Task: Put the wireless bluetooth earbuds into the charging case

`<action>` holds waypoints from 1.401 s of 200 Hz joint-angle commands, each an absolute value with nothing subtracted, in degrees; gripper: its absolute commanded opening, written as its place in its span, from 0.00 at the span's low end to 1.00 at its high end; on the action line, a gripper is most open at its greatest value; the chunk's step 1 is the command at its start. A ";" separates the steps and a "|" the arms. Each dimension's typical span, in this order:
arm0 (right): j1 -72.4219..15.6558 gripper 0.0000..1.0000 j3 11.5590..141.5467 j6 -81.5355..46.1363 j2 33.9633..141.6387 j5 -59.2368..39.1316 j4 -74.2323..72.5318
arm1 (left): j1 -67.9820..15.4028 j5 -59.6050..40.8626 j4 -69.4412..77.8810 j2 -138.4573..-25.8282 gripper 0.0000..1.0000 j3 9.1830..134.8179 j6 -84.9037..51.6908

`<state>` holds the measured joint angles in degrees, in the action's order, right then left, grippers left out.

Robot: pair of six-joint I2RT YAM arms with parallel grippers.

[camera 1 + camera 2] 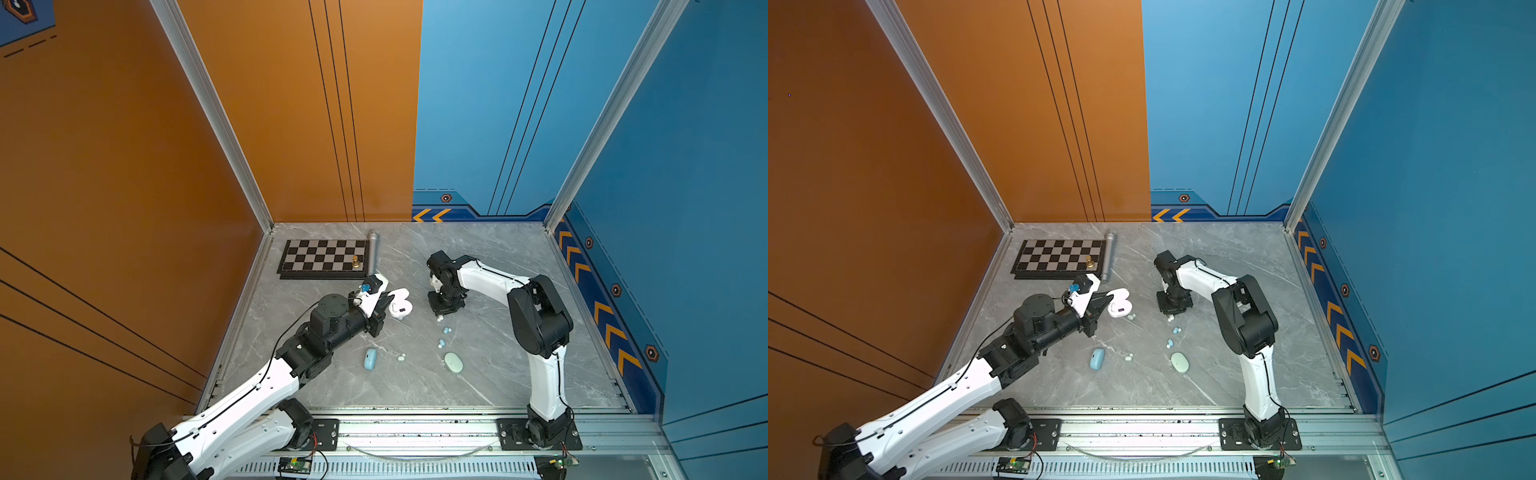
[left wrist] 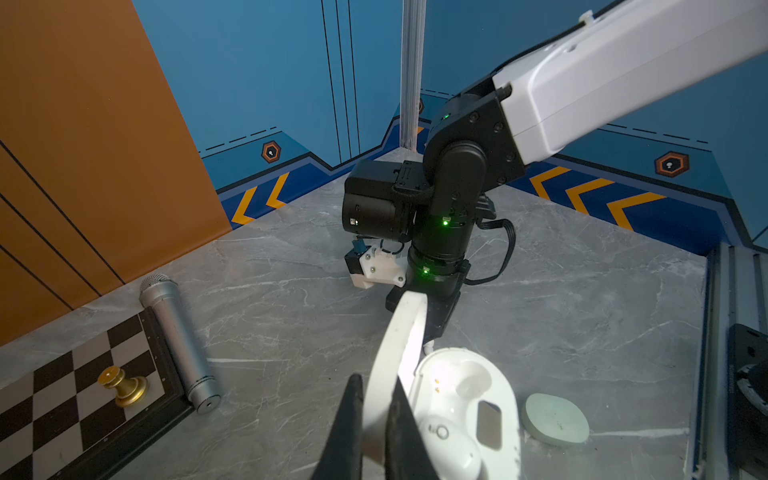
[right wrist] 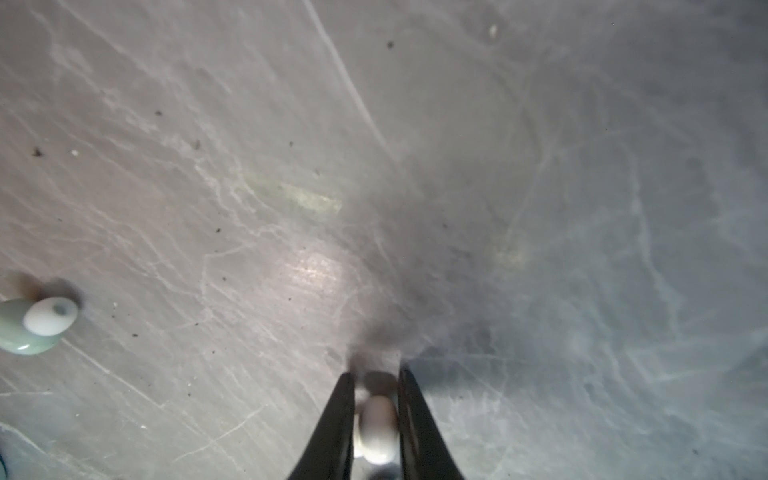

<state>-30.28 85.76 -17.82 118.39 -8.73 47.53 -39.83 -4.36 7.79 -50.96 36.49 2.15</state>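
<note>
Wrist views, unlike top views, show both grippers: left gripper clamped shut on the lid of the white charging case, right gripper still partly open around a white earbud.

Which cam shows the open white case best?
Left wrist: the white case fills the foreground, lid clamped in the left tool, one earbud seated, the other well empty. In both top views the case is small, its wells unreadable. Right wrist does not show it.

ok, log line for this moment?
left gripper: shut on lid of white charging case | right gripper: partly open around white earbud on table | stage: picking earbud
</note>
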 commanded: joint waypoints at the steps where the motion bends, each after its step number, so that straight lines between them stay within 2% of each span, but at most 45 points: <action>1: -30.67 0.23 83.11 -17.65 119.24 -7.93 48.66 | -40.13 -3.17 9.26 -50.46 0.00 38.32 3.55; 31: -30.67 0.26 82.52 -17.75 119.19 -7.73 48.65 | -40.07 -3.17 9.33 -50.42 0.00 38.32 3.61; 75: -30.67 0.25 81.76 -18.11 117.35 -6.45 48.62 | -40.10 -3.03 9.32 -50.10 0.00 38.32 3.69; 126: -30.89 0.19 81.03 -18.39 117.07 -6.07 48.65 | -39.98 -2.18 9.29 -49.60 0.00 37.89 3.89; 169: -30.99 0.19 80.42 -18.33 116.30 -5.72 48.68 | -39.90 -2.18 9.29 -49.75 0.00 37.96 4.12; 199: -30.84 0.12 80.35 -18.24 115.55 -6.02 48.60 | -39.90 -2.49 9.39 -50.52 0.00 38.08 4.17; 280: -27.38 0.12 79.14 -21.51 104.45 -11.58 48.74 | -41.29 1.48 15.96 -61.61 0.00 37.61 11.16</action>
<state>-28.25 79.64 -19.53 110.59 -8.60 47.03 -40.64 -0.56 10.55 -58.26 36.56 8.43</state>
